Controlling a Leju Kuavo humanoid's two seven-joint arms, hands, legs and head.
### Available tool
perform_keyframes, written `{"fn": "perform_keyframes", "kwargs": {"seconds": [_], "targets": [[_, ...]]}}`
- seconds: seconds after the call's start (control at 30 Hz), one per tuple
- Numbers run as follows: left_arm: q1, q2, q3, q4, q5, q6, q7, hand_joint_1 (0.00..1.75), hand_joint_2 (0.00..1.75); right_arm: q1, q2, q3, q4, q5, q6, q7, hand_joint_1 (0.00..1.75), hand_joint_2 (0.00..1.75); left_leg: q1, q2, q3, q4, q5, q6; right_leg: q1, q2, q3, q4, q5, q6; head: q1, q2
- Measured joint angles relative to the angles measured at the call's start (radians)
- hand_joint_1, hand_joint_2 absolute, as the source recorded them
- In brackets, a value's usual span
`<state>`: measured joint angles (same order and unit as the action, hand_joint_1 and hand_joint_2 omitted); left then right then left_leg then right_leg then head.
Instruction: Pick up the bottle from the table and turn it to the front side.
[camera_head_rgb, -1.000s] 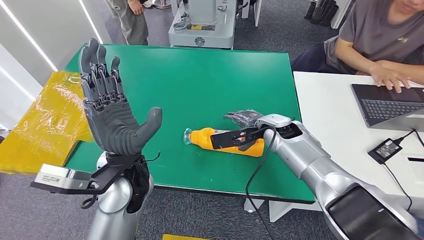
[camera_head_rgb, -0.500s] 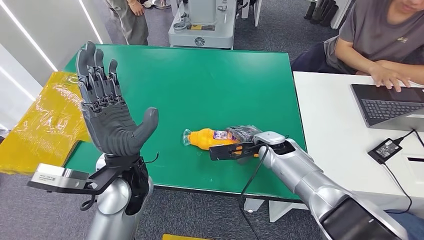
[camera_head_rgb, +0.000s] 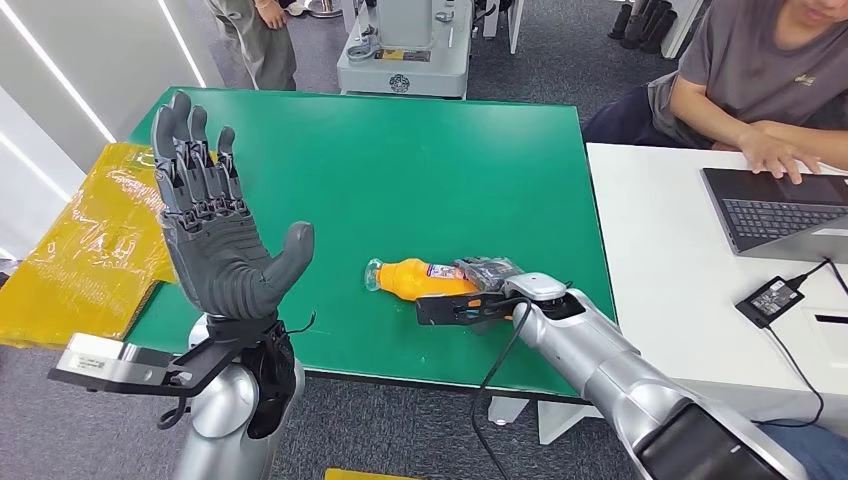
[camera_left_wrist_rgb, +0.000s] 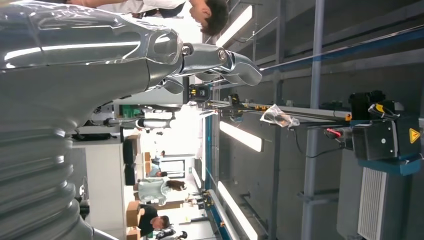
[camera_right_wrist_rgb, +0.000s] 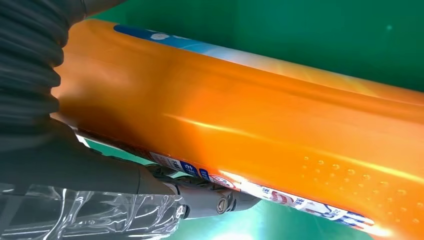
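bottle (camera_head_rgb: 420, 277): lying on its side on the green table (camera_head_rgb: 420, 170), near the table's front edge, right of the table's centre; clear cap end pointing toward the table's left side; orange body with a printed label facing up.
right hand (camera_head_rgb: 488, 278): resting on the bottle's base end, dark fingers open and straight alongside the body; in the right wrist view, fingers extending along the bottle (camera_right_wrist_rgb: 250, 120) beside the label strip.
left hand (camera_head_rgb: 215, 235): hovering upright beside the table's front left corner, well apart from the bottle; palm facing the head camera, fingers extending straight and lying close together, thumb sticking out sideways; holding nothing.
yellow bag (camera_head_rgb: 95, 240): lying just beside the table's left edge.
white desk (camera_head_rgb: 680, 260): standing against the table's right edge, carrying a laptop (camera_head_rgb: 780, 210); person (camera_head_rgb: 760, 70) sitting behind it.
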<state>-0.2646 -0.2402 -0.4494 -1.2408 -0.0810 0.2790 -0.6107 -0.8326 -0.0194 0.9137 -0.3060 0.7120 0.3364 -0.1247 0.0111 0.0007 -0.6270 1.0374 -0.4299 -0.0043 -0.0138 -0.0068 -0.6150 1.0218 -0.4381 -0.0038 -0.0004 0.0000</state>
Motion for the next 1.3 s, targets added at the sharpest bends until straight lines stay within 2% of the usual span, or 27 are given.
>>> {"fn": "perform_keyframes", "kwargs": {"seconds": [0.27,0.73,0.77,0.87,0.9,0.97,1.3], "targets": [[0.007,0.000,0.001,-0.007,-0.012,-0.004,0.009,0.00,1.75,0.002,0.004,0.010,0.003,0.053,-0.055,0.102,0.00,1.75,0.000,0.000,0.000,0.000,0.000,0.000,0.000,0.000,0.000,0.000,0.000,0.000,0.000,0.000],[0.014,0.000,0.004,-0.009,-0.019,-0.005,0.014,0.00,1.75,-0.006,0.008,0.029,0.003,0.081,-0.054,0.134,0.00,1.75,0.000,0.000,0.000,0.000,0.000,0.000,0.000,0.000,0.000,0.000,0.000,0.000,0.000,0.000],[0.015,0.000,0.004,-0.009,-0.019,-0.005,0.014,0.00,1.75,-0.006,0.008,0.030,0.003,0.082,-0.054,0.134,0.34,1.75,0.000,0.000,0.000,0.000,0.000,0.000,0.000,0.000,0.000,0.000,0.000,0.000,0.000,0.000],[0.015,0.000,0.004,-0.009,-0.019,-0.002,0.015,0.00,1.75,-0.006,0.008,0.033,0.003,0.084,-0.056,0.134,1.61,1.75,0.000,0.000,0.000,0.000,0.000,0.000,0.000,0.000,0.000,0.000,0.000,0.000,0.000,0.000],[0.015,0.000,0.005,-0.009,-0.019,-0.001,0.015,0.00,1.75,-0.006,0.008,0.035,0.003,0.084,-0.056,0.134,1.70,1.75,0.000,0.000,0.000,0.000,0.000,0.000,0.000,0.000,0.000,0.000,0.000,0.000,0.000,0.000],[0.015,0.000,0.005,-0.009,-0.018,0.000,0.015,0.00,1.75,-0.008,0.009,0.036,0.004,0.085,-0.058,0.133,1.75,1.75,0.000,0.000,0.000,0.000,0.000,0.000,0.000,0.000,0.000,0.000,0.000,0.000,0.000,0.000],[0.019,0.000,0.007,-0.011,-0.013,0.012,0.017,0.00,1.75,-0.012,0.016,0.040,0.004,0.083,-0.086,0.126,1.75,1.75,0.000,0.000,0.000,0.000,0.000,0.000,0.000,0.000,0.000,0.000,0.000,0.000,0.000,0.000]]}}
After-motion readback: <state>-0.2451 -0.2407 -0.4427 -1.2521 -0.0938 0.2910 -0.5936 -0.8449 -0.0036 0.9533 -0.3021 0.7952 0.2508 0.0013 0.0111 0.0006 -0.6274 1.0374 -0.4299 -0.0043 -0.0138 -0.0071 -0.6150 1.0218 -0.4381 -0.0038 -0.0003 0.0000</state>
